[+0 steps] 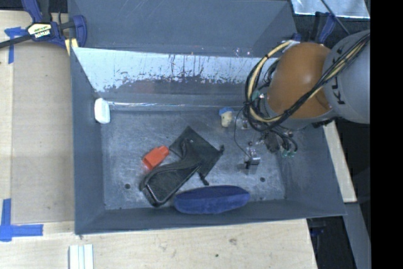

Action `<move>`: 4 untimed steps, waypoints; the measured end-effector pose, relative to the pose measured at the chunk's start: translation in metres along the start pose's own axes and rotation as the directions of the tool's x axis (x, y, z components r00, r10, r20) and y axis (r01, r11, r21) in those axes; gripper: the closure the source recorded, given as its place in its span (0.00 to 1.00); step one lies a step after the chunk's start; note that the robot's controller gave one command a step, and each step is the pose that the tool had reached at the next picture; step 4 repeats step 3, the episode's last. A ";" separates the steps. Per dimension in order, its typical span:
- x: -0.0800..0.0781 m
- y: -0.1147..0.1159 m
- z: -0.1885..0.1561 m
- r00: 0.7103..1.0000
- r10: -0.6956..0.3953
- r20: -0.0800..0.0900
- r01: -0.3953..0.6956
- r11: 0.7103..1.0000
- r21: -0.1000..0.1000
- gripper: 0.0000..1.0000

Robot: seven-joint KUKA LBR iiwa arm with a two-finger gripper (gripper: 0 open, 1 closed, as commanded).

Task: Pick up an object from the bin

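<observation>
The jaws, whether apart or together I cannot tell, hang by the right wall of the bin [312,173], just right of a black pouch [182,167].

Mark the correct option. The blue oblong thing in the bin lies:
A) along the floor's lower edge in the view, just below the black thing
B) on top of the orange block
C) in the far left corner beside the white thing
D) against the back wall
A: the blue oblong thing stretches along the lower edge of the bin floor, just below the black thing, apart from the orange block and far from the white thing.
</observation>
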State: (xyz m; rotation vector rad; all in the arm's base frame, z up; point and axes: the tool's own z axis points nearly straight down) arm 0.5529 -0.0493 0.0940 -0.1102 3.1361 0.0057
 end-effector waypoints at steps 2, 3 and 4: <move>0.040 0.062 0.023 0.996 -0.088 0.005 0.088 0.996 0.005 1.00; 0.013 0.067 -0.188 0.995 -0.103 0.010 0.103 0.995 0.005 1.00; 0.013 0.067 -0.188 0.995 -0.103 0.010 0.103 0.995 0.005 1.00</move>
